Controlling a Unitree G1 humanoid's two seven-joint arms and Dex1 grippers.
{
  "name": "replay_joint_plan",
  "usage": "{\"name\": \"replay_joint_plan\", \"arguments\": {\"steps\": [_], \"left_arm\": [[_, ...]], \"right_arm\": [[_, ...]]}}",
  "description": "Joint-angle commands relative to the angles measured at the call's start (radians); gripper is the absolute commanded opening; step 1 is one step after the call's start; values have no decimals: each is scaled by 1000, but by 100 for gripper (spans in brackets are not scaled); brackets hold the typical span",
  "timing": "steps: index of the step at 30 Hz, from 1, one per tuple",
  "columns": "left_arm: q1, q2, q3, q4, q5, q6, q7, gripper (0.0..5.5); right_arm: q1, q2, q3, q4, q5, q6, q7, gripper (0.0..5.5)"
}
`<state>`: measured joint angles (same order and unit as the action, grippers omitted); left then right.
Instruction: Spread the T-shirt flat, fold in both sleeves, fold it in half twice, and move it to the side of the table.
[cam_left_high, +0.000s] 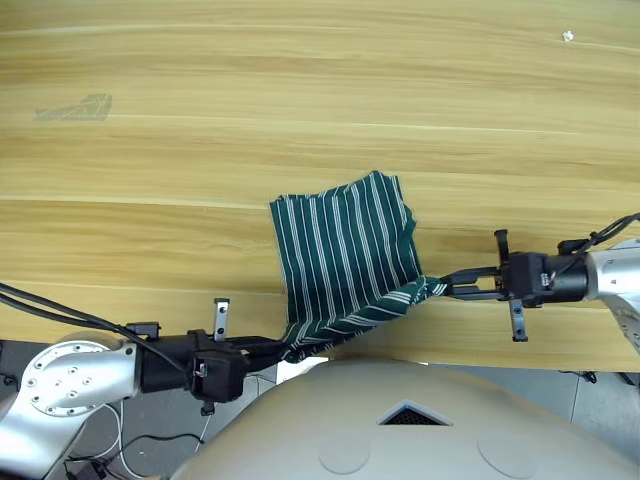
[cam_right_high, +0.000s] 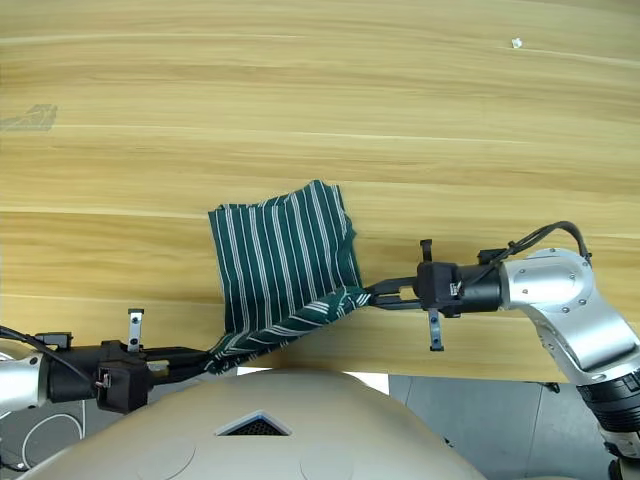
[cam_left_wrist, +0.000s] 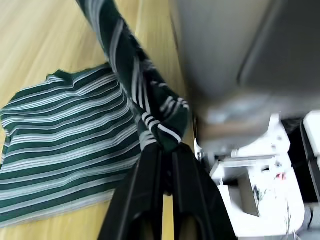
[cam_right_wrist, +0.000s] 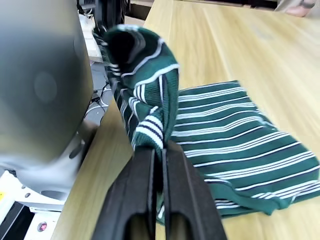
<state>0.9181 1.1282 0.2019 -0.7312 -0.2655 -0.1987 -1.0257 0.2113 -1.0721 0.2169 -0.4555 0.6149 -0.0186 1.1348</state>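
Observation:
A dark green T-shirt (cam_left_high: 345, 250) with thin white stripes lies partly folded near the front edge of the wooden table (cam_left_high: 300, 110). Its near edge is lifted and stretched between my two grippers. My left gripper (cam_left_high: 283, 350) is shut on the shirt's near left corner, just off the table's front edge. To the right, my right gripper (cam_left_high: 443, 287) is shut on the near right corner, over the table. In the left wrist view the striped cloth (cam_left_wrist: 150, 115) bunches at the fingers (cam_left_wrist: 150, 170). The right wrist view shows the cloth (cam_right_wrist: 150, 100) pinched between closed fingers (cam_right_wrist: 150, 175).
The table stretches wide and bare behind and to both sides of the shirt. A small white scrap (cam_left_high: 567, 37) lies at the far right. A faint mark (cam_left_high: 75, 108) sits at the far left. Cables and floor (cam_left_high: 130, 440) lie below the front edge.

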Motion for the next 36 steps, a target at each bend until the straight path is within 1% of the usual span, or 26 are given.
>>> {"name": "replay_joint_plan", "arguments": {"steps": [1, 4, 7, 9, 11, 13, 19, 21, 24, 28, 36], "left_arm": [[-80, -10, 27, 50, 18, 23, -25, 10], [-209, -13, -5, 101, 27, 32, -26, 10], [-404, -53, -84, 166, 28, 61, -5, 10], [-529, -94, -133, 208, 41, 77, 14, 10], [-668, -167, -175, 254, 6, 136, 48, 10], [-744, -210, -217, 308, 8, 159, 50, 10], [-840, -306, -314, 452, 102, 126, 72, 10], [-906, -356, -325, 540, 123, 117, 99, 10], [-957, -393, -340, 650, 166, 79, 120, 10], [-986, -428, -317, 742, 178, 46, 158, 10], [-917, -429, -234, 745, 122, 25, 167, 10]], "right_arm": [[-35, 15, -32, 13, -51, 34, 11, 0], [-101, 70, 0, 49, -108, 45, 14, 0], [-233, 196, 53, 146, -199, 30, -11, 0], [-344, 292, 83, 262, -276, 3, -36, 0], [-446, 383, 101, 423, -355, -40, -76, 0], [-501, 434, 109, 536, -406, -84, -87, 0], [-602, 519, 109, 770, -479, -177, -72, 0], [-636, 542, 101, 860, -504, -211, -82, 0], [-658, 561, 96, 943, -539, -260, -95, 0], [-692, 606, 71, 1018, -540, -292, -119, 0], [-741, 708, 27, 1097, -524, -318, -153, 0]]}}
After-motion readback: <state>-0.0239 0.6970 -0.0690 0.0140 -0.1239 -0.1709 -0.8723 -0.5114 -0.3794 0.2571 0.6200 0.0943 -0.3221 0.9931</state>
